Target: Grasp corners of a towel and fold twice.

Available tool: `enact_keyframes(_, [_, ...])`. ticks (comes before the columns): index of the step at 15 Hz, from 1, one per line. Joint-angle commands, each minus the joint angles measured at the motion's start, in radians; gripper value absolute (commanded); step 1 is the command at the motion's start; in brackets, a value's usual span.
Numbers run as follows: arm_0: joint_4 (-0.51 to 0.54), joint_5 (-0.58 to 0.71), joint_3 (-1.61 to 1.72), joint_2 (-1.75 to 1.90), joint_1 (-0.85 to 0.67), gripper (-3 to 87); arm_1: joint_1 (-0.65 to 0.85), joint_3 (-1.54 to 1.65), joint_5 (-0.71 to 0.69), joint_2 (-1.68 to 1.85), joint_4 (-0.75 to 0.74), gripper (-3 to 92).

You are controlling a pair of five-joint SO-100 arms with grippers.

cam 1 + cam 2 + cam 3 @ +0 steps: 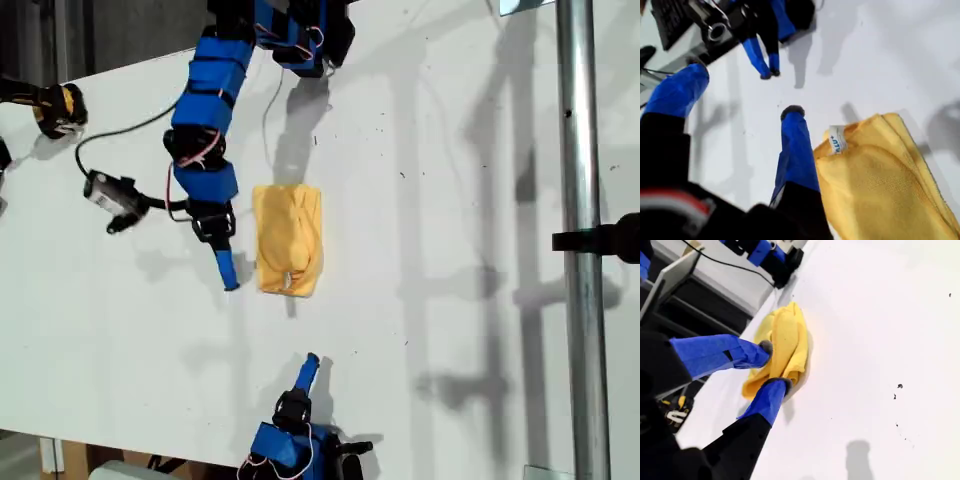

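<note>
The yellow-orange towel point(288, 240) lies folded into a narrow oblong on the white table, near the middle of the exterior view. Its white tag point(836, 139) shows at the end corner beside my first gripper point(745, 87). That gripper point(228, 272) reaches in from the exterior view's top and stands open just beside the towel's long edge, holding nothing. My second gripper point(311, 362) comes in from the exterior view's bottom, a short way off the towel's near end. It point(771, 366) is partly shut and empty, and the towel point(785, 340) lies beyond its fingertips.
A black device on a cable point(110, 197) and a yellow-and-black object point(57, 106) lie on the exterior view's left. A metal pole point(580, 240) with a black clamp point(612, 238) runs down the exterior view's right. The white table point(450, 200) spreads between towel and pole.
</note>
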Motion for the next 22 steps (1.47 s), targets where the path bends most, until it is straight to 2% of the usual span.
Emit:
enact_keyframes(1, [-0.032, 0.003, -0.014, 0.005, -0.028, 10.4, 0.117, 0.327, 0.052, 0.520, 0.135, 17.9])
enact_keyframes(2, [-0.040, 0.006, -0.005, 0.005, -0.028, 10.4, 0.150, 0.483, 0.084, 0.692, 0.212, 4.4])
enact_keyframes(4, [-0.063, 0.018, 0.011, 0.005, -0.038, 10.4, 0.149, 0.733, 0.161, 0.905, 0.314, 1.2])
enact_keyframes(7, [-0.067, 0.031, 0.023, 0.005, -0.051, 10.4, 0.104, 1.132, 0.268, 1.124, 0.328, -0.1])
enact_keyframes(9, [-0.067, 0.026, 0.055, 0.005, -0.052, 10.8, 0.089, 1.397, 0.359, 1.350, 0.350, -0.1])
enact_keyframes(12, [-0.055, -0.029, 0.135, 0.005, -0.063, 11.7, 0.098, 1.629, 0.489, 1.692, 0.569, -0.1])
enact_keyframes(13, [-0.020, -0.075, 0.150, 0.005, -0.067, 12.3, 0.071, 1.652, 0.588, 1.671, 0.565, 1.9])
enact_keyframes(14, [0.046, -0.126, 0.150, 0.006, -0.077, 12.6, 0.037, 1.675, 0.669, 1.684, 0.551, 12.0])
enact_keyframes(15, [0.080, -0.167, 0.152, 0.006, -0.077, 13.1, 0.000, 1.681, 0.680, 1.684, 0.548, 14.4])
enact_keyframes(16, [0.140, -0.268, 0.152, 0.006, -0.072, 13.7, -0.026, 1.675, 0.664, 1.684, 0.554, 14.4])
enact_keyframes(17, [0.163, -0.207, 0.152, 0.005, -0.069, 14.2, -0.031, 1.674, 0.618, 1.684, 0.563, 14.4])
enact_keyframes(18, [0.163, -0.015, 0.152, 0.005, -0.069, 14.0, -0.032, 1.674, 0.558, 1.684, 0.571, 14.4])
enact_keyframes(19, [0.163, 0.084, 0.152, 0.005, -0.069, 13.9, -0.034, 1.675, 0.558, 1.684, 0.571, 14.4])
enact_keyframes(20, [0.163, 0.255, 0.152, 0.005, -0.069, 13.7, -0.034, 1.675, 0.558, 1.684, 0.571, 14.4])
enact_keyframes(21, [0.158, 0.334, 0.152, 0.005, -0.071, 13.1, -0.034, 1.675, 0.558, 1.684, 0.571, 14.4])
enact_keyframes(22, [0.160, 0.324, 0.152, 0.005, -0.072, 12.5, -0.034, 1.675, 0.558, 1.684, 0.571, 14.4])
